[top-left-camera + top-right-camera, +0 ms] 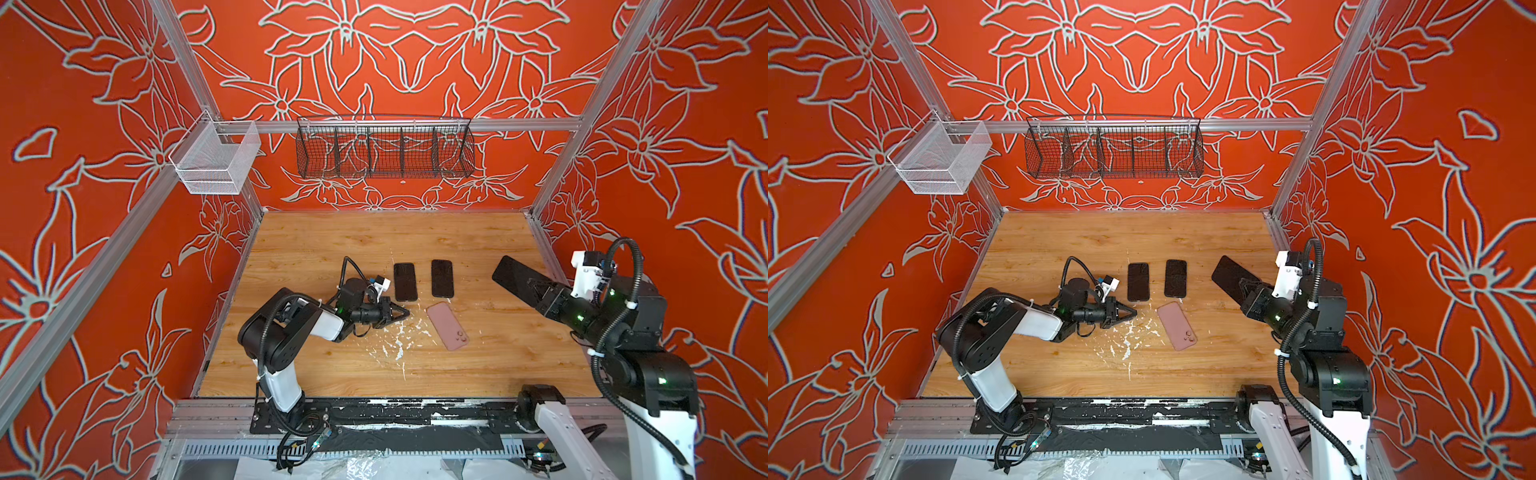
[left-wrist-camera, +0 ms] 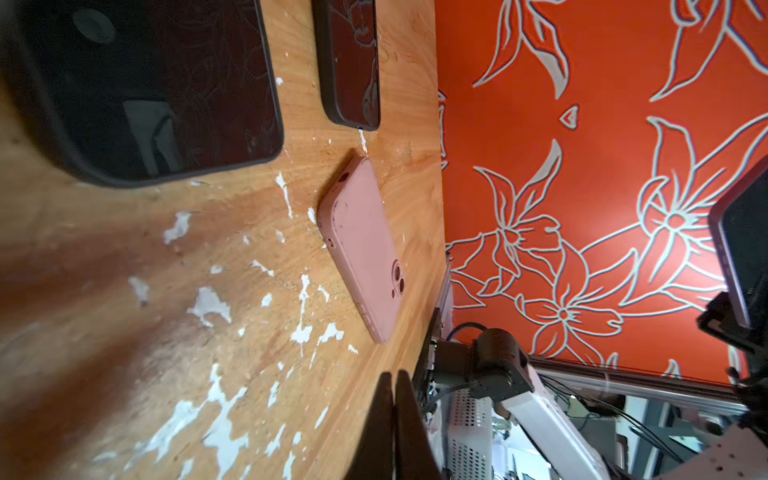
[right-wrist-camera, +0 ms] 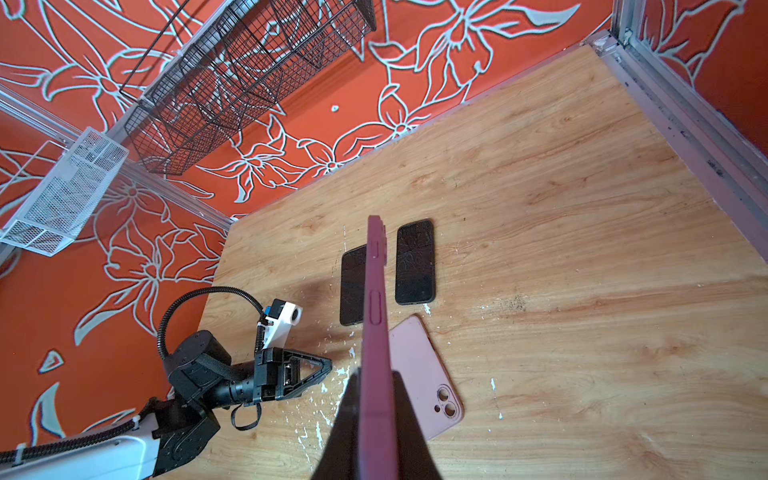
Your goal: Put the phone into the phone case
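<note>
Your left gripper point(image 1: 405, 312) pressed together and empty, pink phone case point(image 1: 448, 326) just beyond its tips, your right gripper point(image 3: 375, 376) pinching a maroon-cased phone point(image 3: 376, 282) by its end

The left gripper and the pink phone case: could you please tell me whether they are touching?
Apart. In both top views, bare tabletop shows between the left gripper and the pink phone case.

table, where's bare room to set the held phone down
Free: the wide back strip of table between the wall and the two black phones; also the front right, between pink case and right arm. Crowded: the middle, where phones, case and left gripper sit close.
</note>
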{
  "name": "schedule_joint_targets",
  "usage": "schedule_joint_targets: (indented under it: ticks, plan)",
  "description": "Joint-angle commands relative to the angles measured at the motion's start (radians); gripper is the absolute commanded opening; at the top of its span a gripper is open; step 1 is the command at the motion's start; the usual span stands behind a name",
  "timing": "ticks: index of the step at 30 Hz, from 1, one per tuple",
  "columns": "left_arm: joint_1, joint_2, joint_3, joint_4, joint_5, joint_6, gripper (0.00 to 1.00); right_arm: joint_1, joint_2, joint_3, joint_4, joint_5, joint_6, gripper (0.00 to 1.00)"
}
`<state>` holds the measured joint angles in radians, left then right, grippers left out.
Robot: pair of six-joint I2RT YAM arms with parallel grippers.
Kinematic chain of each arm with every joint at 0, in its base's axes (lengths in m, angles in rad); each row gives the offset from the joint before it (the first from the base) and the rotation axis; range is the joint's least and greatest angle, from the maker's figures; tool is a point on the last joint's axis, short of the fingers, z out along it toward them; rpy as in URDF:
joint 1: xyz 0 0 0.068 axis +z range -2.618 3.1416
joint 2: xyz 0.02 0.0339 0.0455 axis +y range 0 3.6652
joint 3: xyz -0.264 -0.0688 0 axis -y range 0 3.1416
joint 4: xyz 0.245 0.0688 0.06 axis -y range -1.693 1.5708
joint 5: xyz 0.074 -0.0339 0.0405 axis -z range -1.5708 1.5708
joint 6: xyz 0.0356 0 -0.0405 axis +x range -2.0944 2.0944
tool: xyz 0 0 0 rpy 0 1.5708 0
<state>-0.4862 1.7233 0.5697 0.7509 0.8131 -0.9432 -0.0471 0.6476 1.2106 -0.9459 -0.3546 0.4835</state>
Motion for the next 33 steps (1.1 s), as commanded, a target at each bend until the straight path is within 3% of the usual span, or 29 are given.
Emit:
schedule_joint_targets:
  ticks: [1, 4, 8, 16, 18, 21, 23, 28, 33]
  plan:
    - [-0.022, -0.144, 0.100, -0.369, -0.113, 0.247, 0.18, -0.005, -0.004, 0.026, 0.040, 0.008, 0.012, 0.00]
    - [-0.083, -0.231, 0.254, -0.752, -0.310, 0.469, 0.35, -0.005, -0.003, 0.017, 0.040, 0.006, 0.011, 0.00]
    - [-0.129, -0.266, 0.383, -0.961, -0.502, 0.586, 0.57, -0.006, -0.012, -0.002, 0.040, 0.011, 0.012, 0.00]
    - [-0.150, -0.276, 0.441, -0.980, -0.578, 0.604, 0.79, -0.005, -0.026, -0.017, 0.031, 0.009, 0.011, 0.00]
    - [-0.162, -0.278, 0.461, -1.003, -0.608, 0.631, 0.81, -0.005, -0.026, -0.022, 0.029, 0.011, 0.009, 0.00]
    - [-0.169, -0.295, 0.472, -1.019, -0.656, 0.650, 0.98, -0.005, -0.022, -0.032, 0.033, 0.003, 0.011, 0.00]
    - [-0.169, -0.317, 0.473, -1.018, -0.684, 0.651, 0.98, -0.006, -0.018, -0.033, 0.037, -0.019, 0.009, 0.00]
    - [-0.163, -0.412, 0.470, -1.015, -0.670, 0.662, 0.98, -0.005, -0.009, -0.057, 0.123, -0.210, 0.007, 0.00]
    - [-0.036, -0.525, 0.424, -0.975, -0.381, 0.598, 0.98, -0.005, 0.013, -0.135, 0.296, -0.470, 0.085, 0.00]
